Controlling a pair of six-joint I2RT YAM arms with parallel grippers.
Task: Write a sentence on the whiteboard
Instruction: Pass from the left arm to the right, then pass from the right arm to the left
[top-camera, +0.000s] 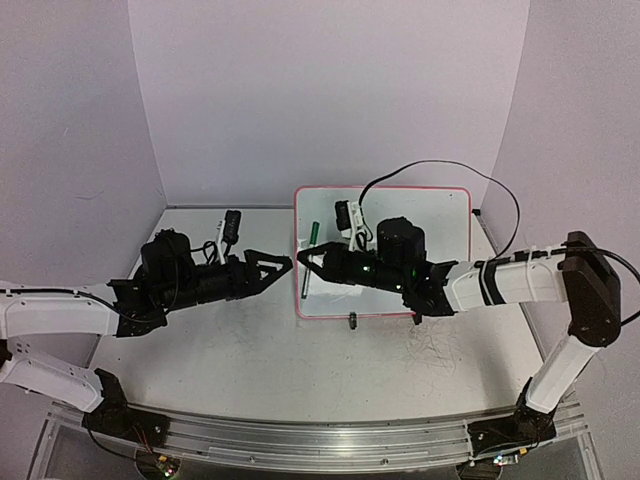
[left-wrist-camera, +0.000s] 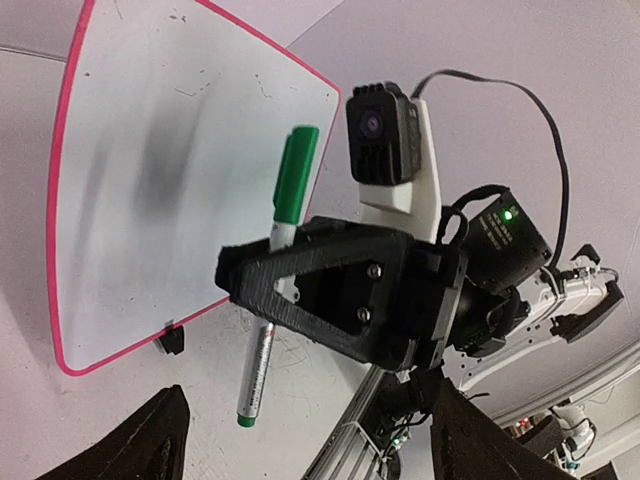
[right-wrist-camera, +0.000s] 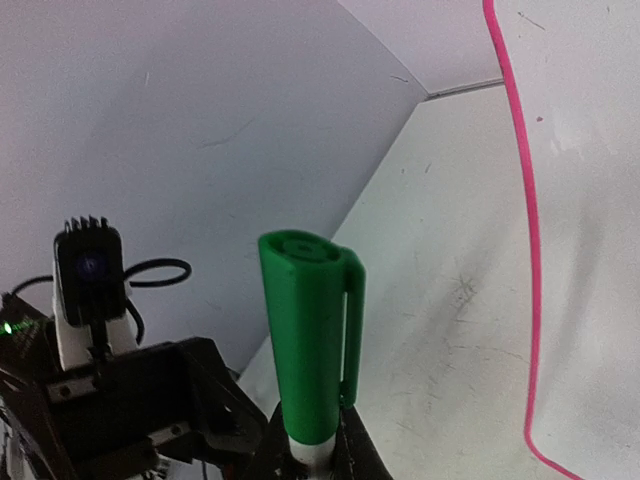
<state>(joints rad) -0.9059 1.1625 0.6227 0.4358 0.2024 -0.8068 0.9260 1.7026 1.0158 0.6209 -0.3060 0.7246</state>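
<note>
Top external gives us the whiteboard (top-camera: 440, 215) propped up on the table (top-camera: 220, 350), toward the far side and right of centre, with two black clip feet (top-camera: 352, 320) at its near edge. Over the board's left part the right gripper (top-camera: 305, 262) is clamped on a marker (top-camera: 304, 285). Its green cap (top-camera: 312, 232) points toward the back wall and its other end toward us. We cannot tell whether the marker touches the board. Just to its left the left gripper (top-camera: 283, 268) faces it, with its fingers apart and nothing between them. From the left wrist we see those fingers (left-wrist-camera: 150, 440) spread at the bottom corners of the view. Ahead of them the right gripper (left-wrist-camera: 285, 290) pinches the marker (left-wrist-camera: 258, 365) below its cap (left-wrist-camera: 296, 175). The board (left-wrist-camera: 110, 130) behind shows grey smudges and a few dark specks inside its pink frame. From the right wrist the cap (right-wrist-camera: 305, 340) stands close to the lens, and the frame (right-wrist-camera: 515, 200) curves down the right side.
</note>
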